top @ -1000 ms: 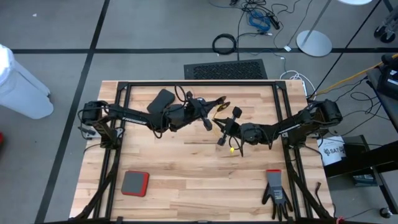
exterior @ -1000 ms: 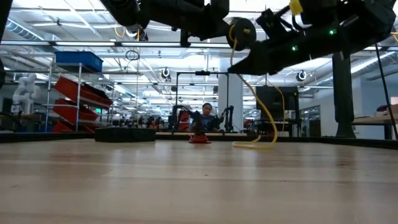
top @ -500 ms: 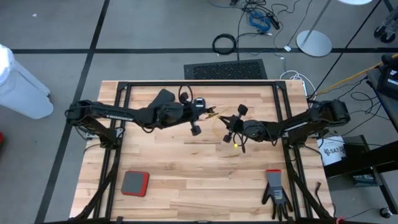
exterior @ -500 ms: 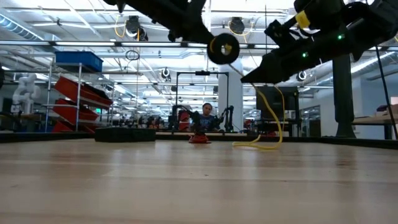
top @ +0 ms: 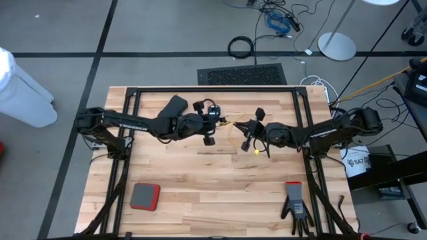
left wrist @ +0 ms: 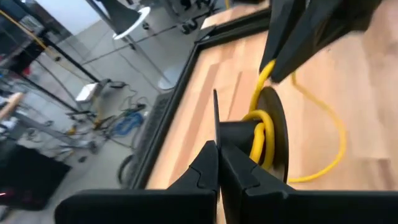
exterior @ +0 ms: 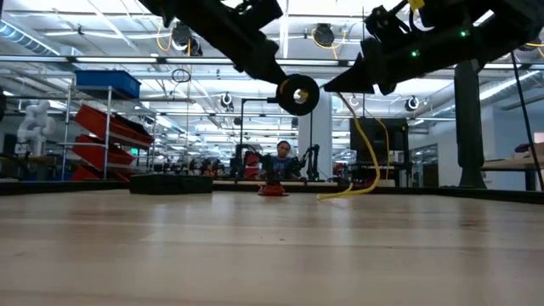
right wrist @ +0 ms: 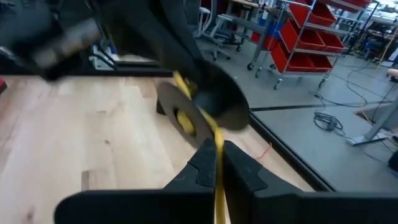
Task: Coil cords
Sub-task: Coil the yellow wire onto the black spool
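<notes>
A small round black reel (exterior: 297, 93) hangs above the table's middle, with the yellow cord (left wrist: 258, 134) wound on its hub. My left gripper (left wrist: 216, 167) comes in from the table's left and is shut on the reel. My right gripper (right wrist: 218, 163) comes in from the right and is shut on the cord just off the reel. Past the right gripper the cord (exterior: 367, 153) drops in a slack curve, and its loose end (top: 255, 151) lies on the wood. In the high view the two grippers nearly meet at the table's centre (top: 230, 124). My left gripper pinches the rim of one thin flange (left wrist: 214, 127) of the reel between its two fingers, coming nearly level from the table's left. The reel is lifted clear of the table, its flanges on edge. My right gripper pinches a single strand of the yellow cord (right wrist: 219, 146) between its fingers, close to where it leaves the reel. The fingers come nearly level from the table's right. From reel to fingers the cord runs short and straight; behind them it hangs slack to the table.
A black frame (top: 213, 89) borders the far and side edges of the wooden table. A red-and-grey pad (top: 145, 196) lies near left, a black glove (top: 295, 207) near right. A dark flat object (top: 175, 105) sits behind the left arm.
My left gripper has rolled its wrist and tipped down, so the reel has turned about and sunk lower while staying clear of the table. My right gripper has drawn back toward the table's right and risen a little, still shut on the cord.
</notes>
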`<state>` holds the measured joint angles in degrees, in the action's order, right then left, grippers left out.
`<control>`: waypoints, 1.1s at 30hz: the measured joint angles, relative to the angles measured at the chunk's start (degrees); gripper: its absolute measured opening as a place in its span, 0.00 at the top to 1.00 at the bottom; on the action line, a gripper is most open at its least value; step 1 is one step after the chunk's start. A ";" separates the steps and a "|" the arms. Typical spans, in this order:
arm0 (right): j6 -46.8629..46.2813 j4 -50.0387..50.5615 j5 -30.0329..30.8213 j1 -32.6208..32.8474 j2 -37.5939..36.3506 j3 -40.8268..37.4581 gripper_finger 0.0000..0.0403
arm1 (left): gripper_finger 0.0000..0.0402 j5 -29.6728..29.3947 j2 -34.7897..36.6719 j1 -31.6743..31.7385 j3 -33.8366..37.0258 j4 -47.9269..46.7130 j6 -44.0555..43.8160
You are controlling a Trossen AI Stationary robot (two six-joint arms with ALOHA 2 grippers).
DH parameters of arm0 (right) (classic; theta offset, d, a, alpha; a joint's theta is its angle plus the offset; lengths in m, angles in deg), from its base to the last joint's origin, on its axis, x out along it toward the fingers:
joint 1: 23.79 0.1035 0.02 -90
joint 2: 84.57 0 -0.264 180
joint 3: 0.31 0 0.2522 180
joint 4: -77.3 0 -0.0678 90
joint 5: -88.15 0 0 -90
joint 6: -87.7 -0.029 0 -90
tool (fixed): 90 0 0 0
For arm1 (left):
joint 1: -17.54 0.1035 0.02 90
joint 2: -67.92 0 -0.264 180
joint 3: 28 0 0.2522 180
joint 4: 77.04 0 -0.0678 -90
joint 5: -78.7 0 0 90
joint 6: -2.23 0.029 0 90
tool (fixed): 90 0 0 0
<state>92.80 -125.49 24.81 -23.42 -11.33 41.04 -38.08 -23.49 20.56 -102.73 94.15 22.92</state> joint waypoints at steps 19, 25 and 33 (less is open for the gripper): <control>-0.25 6.35 -2.70 -0.48 0.89 9.76 0.97 | 1.00 -16.51 -3.60 -1.35 0.00 12.65 14.56; -0.53 3.26 -2.49 -0.48 3.38 10.56 0.97 | 1.00 -19.01 -4.51 -1.08 0.17 18.20 16.87; 4.74 -5.78 -2.38 -0.46 4.13 10.54 0.97 | 1.00 -19.74 -4.79 -0.49 0.17 28.07 19.71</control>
<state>97.54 -131.27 22.43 -23.88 -7.20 51.58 -57.82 -28.28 20.08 -102.56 122.22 42.63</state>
